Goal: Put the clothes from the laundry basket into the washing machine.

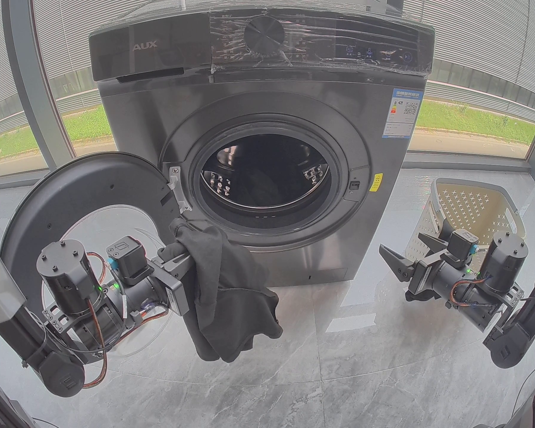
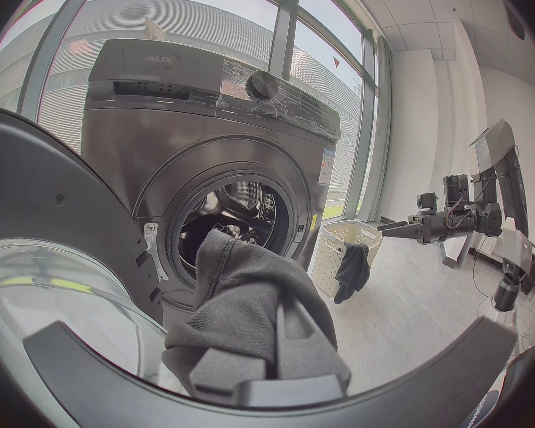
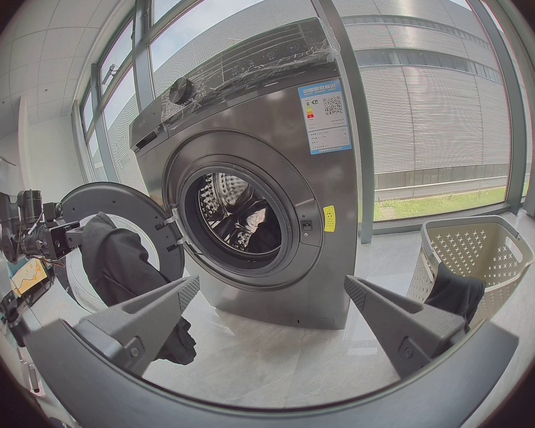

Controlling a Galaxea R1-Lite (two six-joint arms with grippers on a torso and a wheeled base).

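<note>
My left gripper [image 1: 183, 267] is shut on a dark grey garment [image 1: 229, 295], which hangs in the air just below and left of the washing machine's open drum [image 1: 264, 173]. In the left wrist view the garment [image 2: 249, 286] drapes over the fingers [image 2: 220, 371]. A dark piece of clothing [image 3: 258, 227] lies inside the drum. The cream laundry basket [image 1: 475, 186] stands on the floor right of the machine, with another dark garment [image 3: 455, 292] hanging over its near rim. My right gripper [image 1: 398, 263] hovers open in front of the basket, nothing between its fingers [image 3: 160, 310].
The round machine door [image 1: 71, 203] is swung open to the left, right behind my left arm. The grey washing machine [image 1: 315, 102] backs onto large windows. Bare tiled floor [image 1: 339, 352] stretches between the two arms.
</note>
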